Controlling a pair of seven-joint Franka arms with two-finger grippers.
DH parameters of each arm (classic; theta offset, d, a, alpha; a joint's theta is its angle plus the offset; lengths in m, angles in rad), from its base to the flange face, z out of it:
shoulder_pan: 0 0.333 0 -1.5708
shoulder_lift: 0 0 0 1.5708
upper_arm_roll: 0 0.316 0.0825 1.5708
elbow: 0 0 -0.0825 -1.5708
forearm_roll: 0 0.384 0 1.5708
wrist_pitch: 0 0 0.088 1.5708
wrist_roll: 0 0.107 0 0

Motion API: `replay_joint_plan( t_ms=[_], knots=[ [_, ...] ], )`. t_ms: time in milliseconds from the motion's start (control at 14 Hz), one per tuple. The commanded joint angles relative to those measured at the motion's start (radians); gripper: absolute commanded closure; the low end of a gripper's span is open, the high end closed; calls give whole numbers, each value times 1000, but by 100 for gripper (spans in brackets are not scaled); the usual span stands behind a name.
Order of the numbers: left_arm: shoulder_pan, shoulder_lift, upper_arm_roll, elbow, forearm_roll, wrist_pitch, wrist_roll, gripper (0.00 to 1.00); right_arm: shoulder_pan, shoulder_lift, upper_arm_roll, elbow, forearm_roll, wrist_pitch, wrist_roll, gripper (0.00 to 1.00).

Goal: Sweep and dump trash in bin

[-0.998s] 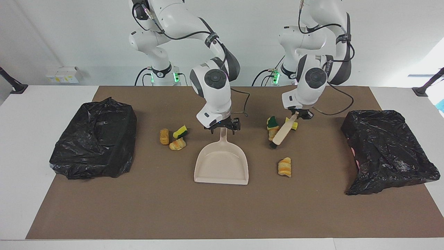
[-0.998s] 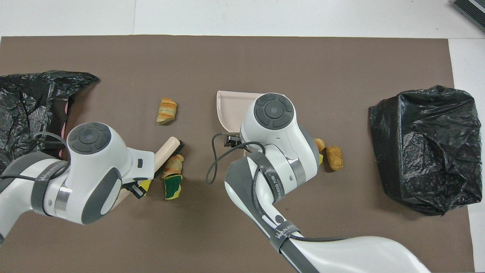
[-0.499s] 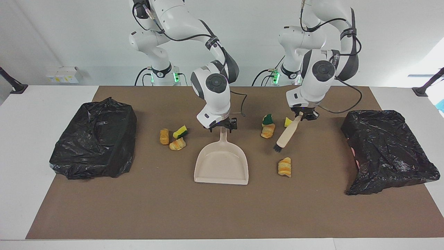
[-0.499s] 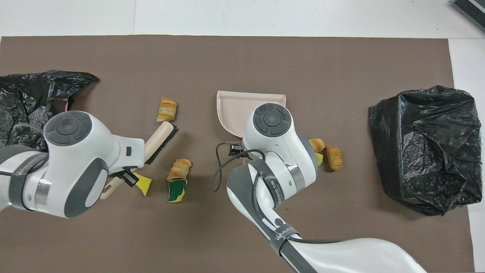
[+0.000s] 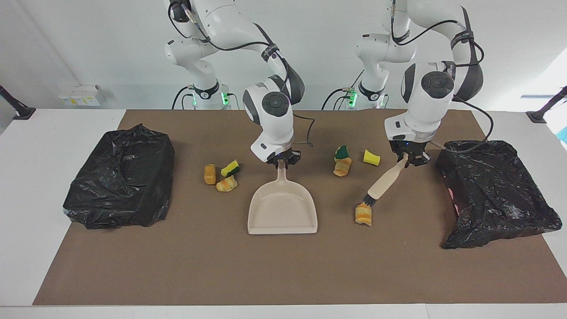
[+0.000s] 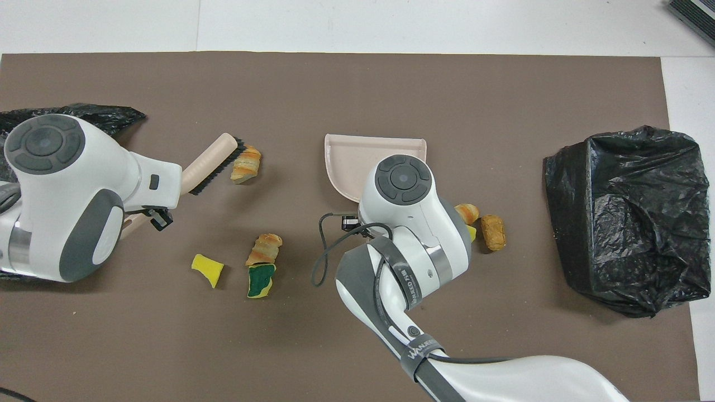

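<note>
Sweeping's barely started. Two black bin bags (image 5: 119, 177), one at each end of the desk. Seven bits of trash (image 5: 226, 183) lie loose: four croissants, three sponges. Right jaws pinch the handle of the one dustpan (image 5: 283, 212). Left jaws clamp the one brush (image 5: 384, 182), its bristles touching a croissant (image 5: 364, 214). Next, I'd guess, flick that into the pan.

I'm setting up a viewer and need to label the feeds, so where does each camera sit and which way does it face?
Facing view: high across the table, looking at the robots; both arms show, cut off in part by the top edge, bases at top.
Overhead view: above the robots' end, looking steeply down and forward; left arm enters from the left, right arm from the bottom.
Both share the beige plastic dustpan, gripped by the right gripper, and the wooden-handled black-bristled brush in the left gripper.
</note>
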State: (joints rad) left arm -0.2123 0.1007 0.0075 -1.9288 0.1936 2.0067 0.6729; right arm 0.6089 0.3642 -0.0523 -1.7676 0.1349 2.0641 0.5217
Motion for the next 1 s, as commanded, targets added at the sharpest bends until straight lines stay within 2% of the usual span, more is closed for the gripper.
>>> replay_joint_plan(
  t_ms=[0, 71, 214, 428, 642, 927],
  knots=[
    [13, 114, -6, 137, 61, 32, 62, 100, -35, -53, 5, -4, 19, 2, -119, 100],
    [13, 137, -6, 168, 93, 40, 62, 100, -53, -71, 3, -6, 18, -4, -203, 100],
    [13, 195, -6, 215, 144, 96, 92, 100, -87, -125, 0, -7, 17, -99, -389, 100],
    [13, 250, -6, 226, 168, 211, 125, 100, -116, -189, -3, -19, -9, -229, -650, 100],
    [-4, 258, -9, 159, 188, 238, 141, 100, -123, -203, 0, -50, -72, -225, -920, 100],
    [-5, 214, -9, 32, 188, 253, 174, 100, -123, -232, -1, -110, -78, -214, -1199, 100]
  ],
)
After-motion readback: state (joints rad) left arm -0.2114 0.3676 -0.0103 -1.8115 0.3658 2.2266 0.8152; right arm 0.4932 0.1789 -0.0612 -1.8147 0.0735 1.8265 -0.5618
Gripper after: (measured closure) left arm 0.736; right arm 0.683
